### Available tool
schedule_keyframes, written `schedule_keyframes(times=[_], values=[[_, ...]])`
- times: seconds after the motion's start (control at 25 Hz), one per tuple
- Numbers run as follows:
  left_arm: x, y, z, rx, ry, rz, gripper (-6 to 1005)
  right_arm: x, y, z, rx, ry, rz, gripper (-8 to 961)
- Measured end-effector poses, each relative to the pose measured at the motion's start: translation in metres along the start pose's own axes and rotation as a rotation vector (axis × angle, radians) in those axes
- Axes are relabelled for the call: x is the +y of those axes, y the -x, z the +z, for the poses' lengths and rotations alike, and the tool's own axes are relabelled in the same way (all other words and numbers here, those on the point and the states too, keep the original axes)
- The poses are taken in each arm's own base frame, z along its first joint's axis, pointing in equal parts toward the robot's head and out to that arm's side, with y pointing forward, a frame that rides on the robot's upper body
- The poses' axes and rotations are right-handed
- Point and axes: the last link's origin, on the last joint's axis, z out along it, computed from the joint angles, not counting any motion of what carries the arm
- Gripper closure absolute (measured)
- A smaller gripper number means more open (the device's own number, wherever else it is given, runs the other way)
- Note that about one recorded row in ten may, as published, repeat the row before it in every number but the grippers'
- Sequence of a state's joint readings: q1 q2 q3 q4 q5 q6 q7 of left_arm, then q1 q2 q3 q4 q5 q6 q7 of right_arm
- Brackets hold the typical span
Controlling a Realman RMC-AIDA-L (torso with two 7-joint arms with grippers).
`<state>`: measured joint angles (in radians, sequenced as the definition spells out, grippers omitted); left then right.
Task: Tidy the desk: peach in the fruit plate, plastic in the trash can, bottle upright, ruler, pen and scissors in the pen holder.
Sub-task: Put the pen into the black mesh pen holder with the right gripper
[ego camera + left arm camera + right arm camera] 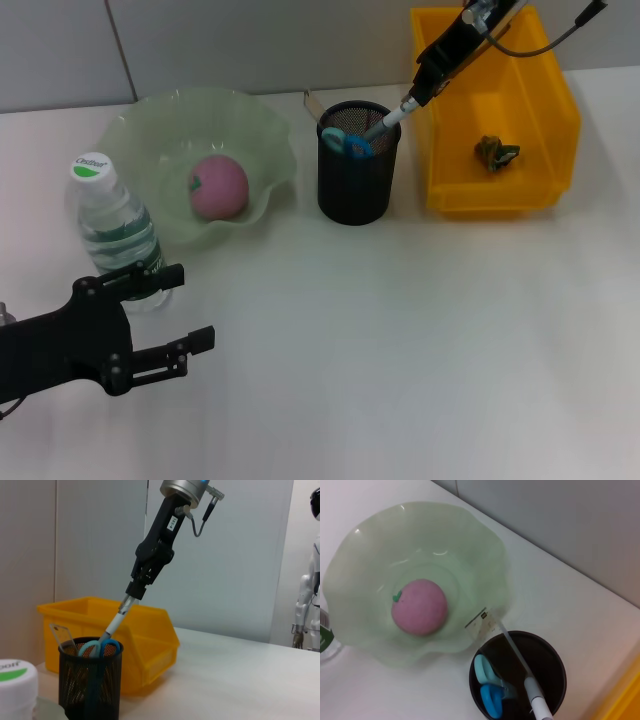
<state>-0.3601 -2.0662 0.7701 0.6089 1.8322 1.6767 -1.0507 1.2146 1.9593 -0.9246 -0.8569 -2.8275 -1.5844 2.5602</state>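
Observation:
A pink peach (218, 187) lies in the pale green fruit plate (262, 120). The water bottle (115, 230) stands upright at the left. The black mesh pen holder (357, 190) holds blue-handled scissors (347, 142) and a clear ruler (312, 103). My right gripper (415, 95) is above the holder's right rim, shut on the top of a white pen (393, 118) that slants down with its lower end inside the holder. Crumpled plastic (496, 152) lies in the yellow trash can (560, 110). At the front left, just before the bottle, my left gripper (195, 305) is open and empty.
The left wrist view shows the holder (92, 685), scissors (100, 647), ruler (62, 637), pen (115, 625) and yellow bin (150, 630) behind. The right wrist view looks down on the peach (419, 606), plate (370, 530) and holder rim (555, 655). A grey wall backs the table.

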Motion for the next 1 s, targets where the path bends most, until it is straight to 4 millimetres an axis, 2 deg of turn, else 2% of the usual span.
schedule_keyframes(times=[1.0], values=[[0.002, -0.003, -0.003, 0.027, 0.007, -0.007, 193, 0.004, 0.007, 0.014, -0.002, -0.036, 0.007, 778]])
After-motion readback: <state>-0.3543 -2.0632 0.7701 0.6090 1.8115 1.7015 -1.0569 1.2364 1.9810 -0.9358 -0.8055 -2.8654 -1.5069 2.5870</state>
